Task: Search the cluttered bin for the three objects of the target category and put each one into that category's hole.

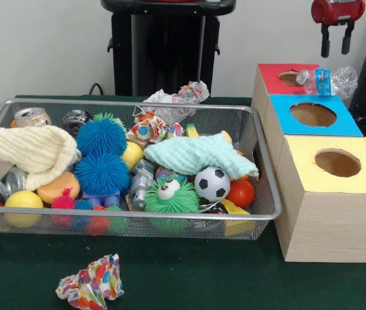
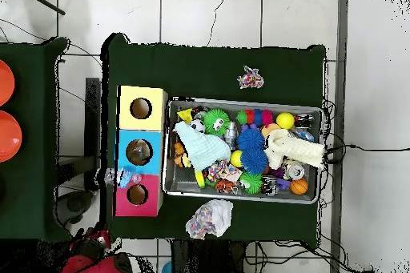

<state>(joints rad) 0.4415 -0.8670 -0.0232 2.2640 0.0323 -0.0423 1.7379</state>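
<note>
The open, empty gripper (image 1: pixel 337 39) hung above a plastic bottle (image 1: pixel 328 80) lying by the red box's hole (image 1: pixel 290 78), so it probably needed pushing in.

we see a crushed clear plastic bottle (image 1: pixel 328 81) (image 2: pixel 118 177) with a blue label lying on its side across the seam of the red-topped box (image 1: pixel 275 76) (image 2: pixel 137 196) and blue-topped box (image 1: pixel 313 116) (image 2: pixel 139 153), at three o'clock from the red hole (image 1: pixel 291 78) (image 2: pixel 137 194). the yellow-topped box (image 1: pixel 335 165) (image 2: pixel 142 109) adjoins the blue one.
</note>
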